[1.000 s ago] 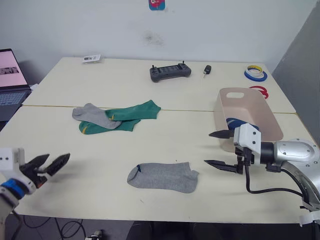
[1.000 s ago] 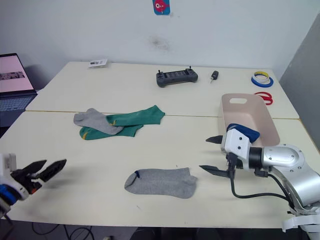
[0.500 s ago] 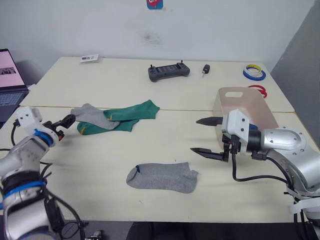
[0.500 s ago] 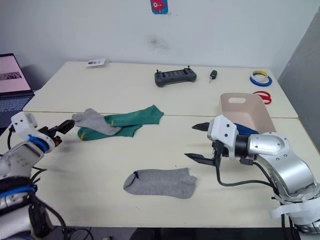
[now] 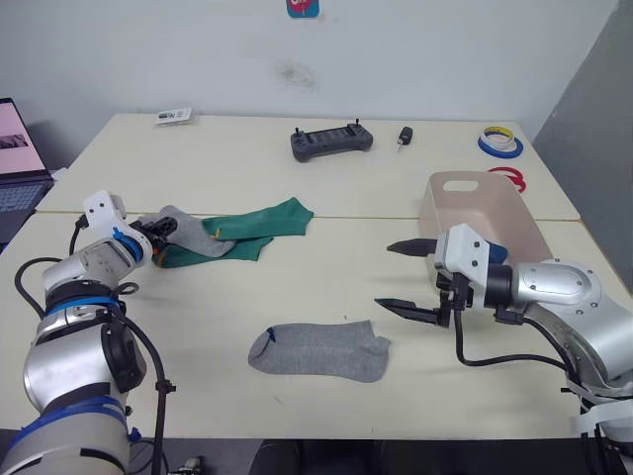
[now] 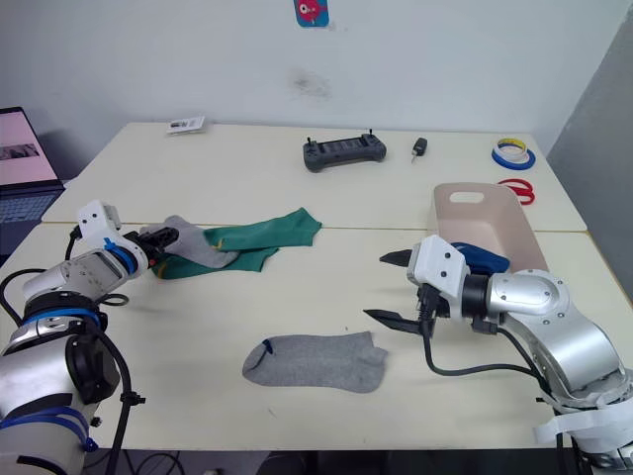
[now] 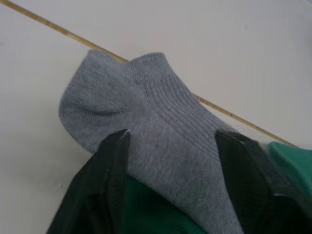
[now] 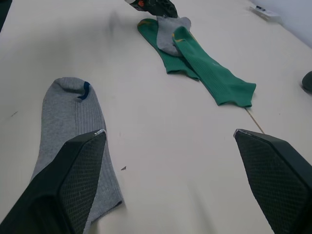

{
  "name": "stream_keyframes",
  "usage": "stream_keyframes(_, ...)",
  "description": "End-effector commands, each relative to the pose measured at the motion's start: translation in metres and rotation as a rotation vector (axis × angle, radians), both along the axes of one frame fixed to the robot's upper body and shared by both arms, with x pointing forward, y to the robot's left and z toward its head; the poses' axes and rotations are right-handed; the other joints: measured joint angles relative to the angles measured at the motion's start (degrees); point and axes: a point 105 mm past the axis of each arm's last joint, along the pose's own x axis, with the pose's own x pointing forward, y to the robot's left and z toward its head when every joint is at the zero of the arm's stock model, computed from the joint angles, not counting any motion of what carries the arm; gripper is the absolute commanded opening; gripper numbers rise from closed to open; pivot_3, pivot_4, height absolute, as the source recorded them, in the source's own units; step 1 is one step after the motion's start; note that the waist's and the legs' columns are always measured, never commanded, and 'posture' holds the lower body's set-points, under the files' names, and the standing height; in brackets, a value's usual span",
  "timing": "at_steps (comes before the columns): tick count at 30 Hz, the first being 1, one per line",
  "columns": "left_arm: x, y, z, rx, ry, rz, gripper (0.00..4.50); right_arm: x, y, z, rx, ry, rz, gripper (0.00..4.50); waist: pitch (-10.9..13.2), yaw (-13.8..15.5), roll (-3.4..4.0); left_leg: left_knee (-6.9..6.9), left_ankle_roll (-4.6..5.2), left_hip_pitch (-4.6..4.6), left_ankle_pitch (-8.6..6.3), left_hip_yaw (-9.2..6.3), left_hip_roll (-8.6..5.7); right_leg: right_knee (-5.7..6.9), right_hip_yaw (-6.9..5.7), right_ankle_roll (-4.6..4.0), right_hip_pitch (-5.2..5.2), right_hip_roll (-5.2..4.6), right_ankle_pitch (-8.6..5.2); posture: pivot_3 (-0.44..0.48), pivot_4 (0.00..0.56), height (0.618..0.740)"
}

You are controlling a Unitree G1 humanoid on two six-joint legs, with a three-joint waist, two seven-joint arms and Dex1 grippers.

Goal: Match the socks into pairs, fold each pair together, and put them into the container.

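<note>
My left gripper [image 5: 161, 230] sits at a grey sock [image 5: 184, 228]; my right gripper [image 5: 405, 278], fingers spread, hovers beside another grey sock [image 5: 318, 350].

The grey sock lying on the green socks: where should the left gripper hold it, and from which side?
Probably at its free end, from the robot's left. There the grey sock lies on bare table, while its other end rests across the green socks. The left gripper already has its open fingers on either side of that end.

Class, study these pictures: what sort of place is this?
Probably an office or lab workroom: plain pale work tables, an open laptop at the side, a black handheld controller, and rolls of tape.
</note>
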Motion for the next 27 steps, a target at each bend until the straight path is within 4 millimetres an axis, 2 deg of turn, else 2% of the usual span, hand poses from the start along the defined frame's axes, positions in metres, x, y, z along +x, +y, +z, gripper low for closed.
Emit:
stream_keyframes(1,0.002,0.005,0.012,0.018,-0.037,0.025,1.70,-0.006,0.002,0.010,0.007,-0.049,0.017,4.50,0.00,0.01,0.00,0.00,0.00,0.00,0.00,0.00,0.00,0.00,0.00,0.00,0.00,0.00,0.00,0.000,0.150,0.740)
stream_keyframes(3,0.001,0.007,0.010,0.014,-0.046,0.031,1.05,-0.005,0.001,0.010,0.004,-0.048,0.014,4.50,0.00,0.08,0.00,0.00,-0.01,-0.01,0.01,-0.02,0.00,0.01,-0.01,0.00,0.00,0.00,0.00,0.000,0.150,0.740)
stream_keyframes(6,0.000,0.017,0.026,-0.010,-0.170,0.080,0.04,-0.004,0.001,0.009,0.002,-0.048,0.012,4.50,0.00,0.09,0.00,0.02,-0.06,0.00,0.04,-0.01,-0.01,0.02,0.00,0.00,0.01,-0.01,0.00,0.000,0.150,0.740)
stream_keyframes(11,-0.005,0.032,0.044,-0.041,-0.301,0.169,0.01,-0.004,0.001,0.009,0.003,-0.046,0.013,4.50,0.00,0.10,0.00,0.03,-0.11,0.00,0.06,-0.04,0.01,0.06,-0.01,0.00,0.01,-0.01,0.00,0.000,0.150,0.740)
stream_keyframes(15,-0.008,0.039,0.029,-0.053,-0.211,0.248,0.90,-0.002,0.001,0.009,0.003,-0.044,0.019,4.50,0.00,0.12,0.00,0.04,-0.10,0.00,0.06,-0.04,-0.01,0.10,-0.01,0.00,0.01,-0.02,0.00,0.000,0.150,0.740)
stream_keyframes(22,-0.005,0.033,0.009,-0.080,-0.092,0.326,3.18,-0.002,0.001,0.009,0.000,-0.042,0.026,4.50,0.00,0.17,-0.01,0.06,-0.09,0.00,0.05,-0.04,-0.02,0.11,-0.02,0.00,0.01,-0.02,0.00,0.000,0.150,0.740)
stream_keyframes(24,-0.005,0.029,-0.001,-0.061,-0.006,0.330,3.18,-0.002,0.001,0.009,-0.001,-0.041,0.024,4.50,0.00,0.17,-0.01,0.06,-0.09,0.00,0.05,-0.05,-0.02,0.12,-0.03,0.00,0.01,-0.02,0.00,0.000,0.150,0.740)
stream_keyframes(27,0.000,0.021,-0.002,-0.081,-0.003,0.312,3.18,-0.003,0.001,0.009,-0.002,-0.039,0.023,4.50,0.00,0.18,-0.01,0.06,-0.10,0.00,0.06,-0.04,-0.03,0.14,-0.02,0.00,0.01,-0.02,0.00,0.000,0.150,0.740)
